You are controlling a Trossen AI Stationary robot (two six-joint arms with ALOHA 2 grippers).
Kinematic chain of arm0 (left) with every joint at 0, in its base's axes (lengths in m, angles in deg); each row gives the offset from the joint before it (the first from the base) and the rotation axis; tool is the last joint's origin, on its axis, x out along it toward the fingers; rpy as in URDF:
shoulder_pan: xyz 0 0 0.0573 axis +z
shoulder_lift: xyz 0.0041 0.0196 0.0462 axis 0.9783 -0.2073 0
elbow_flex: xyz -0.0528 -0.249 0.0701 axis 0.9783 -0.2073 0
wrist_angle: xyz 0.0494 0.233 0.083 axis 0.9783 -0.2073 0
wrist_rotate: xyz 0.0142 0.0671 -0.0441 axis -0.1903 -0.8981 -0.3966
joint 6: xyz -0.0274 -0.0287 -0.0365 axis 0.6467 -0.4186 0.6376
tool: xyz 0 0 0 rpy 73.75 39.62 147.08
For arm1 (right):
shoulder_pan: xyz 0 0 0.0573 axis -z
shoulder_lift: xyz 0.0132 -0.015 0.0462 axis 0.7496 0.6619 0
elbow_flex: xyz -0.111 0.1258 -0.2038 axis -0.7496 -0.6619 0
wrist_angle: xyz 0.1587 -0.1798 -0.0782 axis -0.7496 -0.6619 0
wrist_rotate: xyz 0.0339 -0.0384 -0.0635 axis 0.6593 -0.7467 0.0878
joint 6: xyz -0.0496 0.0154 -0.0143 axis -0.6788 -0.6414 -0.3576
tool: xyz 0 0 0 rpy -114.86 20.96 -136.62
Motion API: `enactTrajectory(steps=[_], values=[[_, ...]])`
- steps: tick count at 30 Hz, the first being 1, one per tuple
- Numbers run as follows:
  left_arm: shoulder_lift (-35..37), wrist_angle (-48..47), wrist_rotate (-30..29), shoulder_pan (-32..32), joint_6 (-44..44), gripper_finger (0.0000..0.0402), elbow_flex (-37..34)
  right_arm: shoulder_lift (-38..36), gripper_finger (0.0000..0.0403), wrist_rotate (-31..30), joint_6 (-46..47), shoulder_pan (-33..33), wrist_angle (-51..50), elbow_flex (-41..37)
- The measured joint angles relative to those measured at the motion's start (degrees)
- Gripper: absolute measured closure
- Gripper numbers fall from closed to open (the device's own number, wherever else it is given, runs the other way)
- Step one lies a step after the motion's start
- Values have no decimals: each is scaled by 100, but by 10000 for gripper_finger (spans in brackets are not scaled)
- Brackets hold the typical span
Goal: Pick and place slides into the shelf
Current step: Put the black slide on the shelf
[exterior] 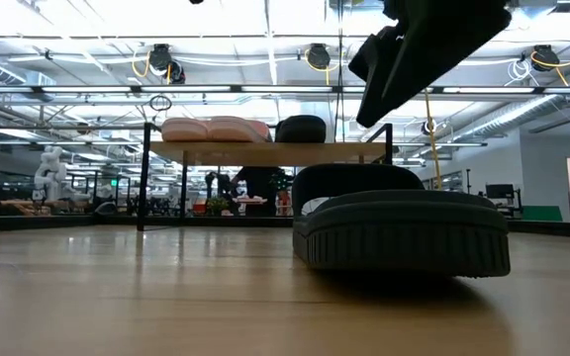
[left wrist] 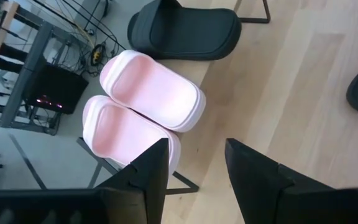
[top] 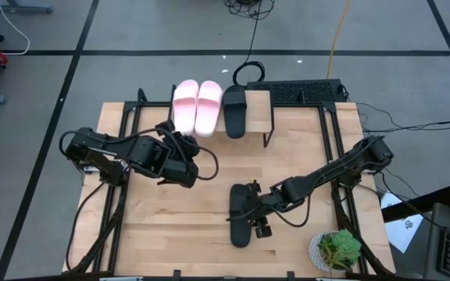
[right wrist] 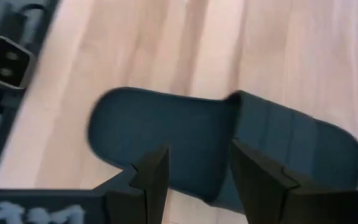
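Two light pink slides (top: 197, 107) and one black slide (top: 235, 112) lie side by side on the shelf (top: 258, 109), soles down on its board; the low view shows them on the shelf (exterior: 265, 152) too. The other black slide (top: 241, 215) lies sole down on the table. My right gripper (right wrist: 197, 165) is open and hovers above this slide's footbed (right wrist: 166, 134), beside its strap (right wrist: 291, 140); the low view shows the gripper (exterior: 404, 59) clear above the slide (exterior: 401, 229). My left gripper (left wrist: 196, 158) is open, in the air just before the pink slides (left wrist: 148, 109).
A potted plant (top: 336, 250) stands at the table's near right corner. A black keyboard (top: 303, 92) lies beyond the far edge, right of the shelf. Black frame rails (top: 123, 195) run along both sides of the table. Bare board remains on the shelf right of the black slide.
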Motion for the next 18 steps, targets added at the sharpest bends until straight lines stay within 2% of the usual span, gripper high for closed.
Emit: enactTrajectory(steps=[14,18], values=[[0,2,3,0,-150,240,0,473,248,-394,-196,-26,-55,0],[0,2,1,0,-152,240,0,544,248,-924,-451,-33,-98,4]])
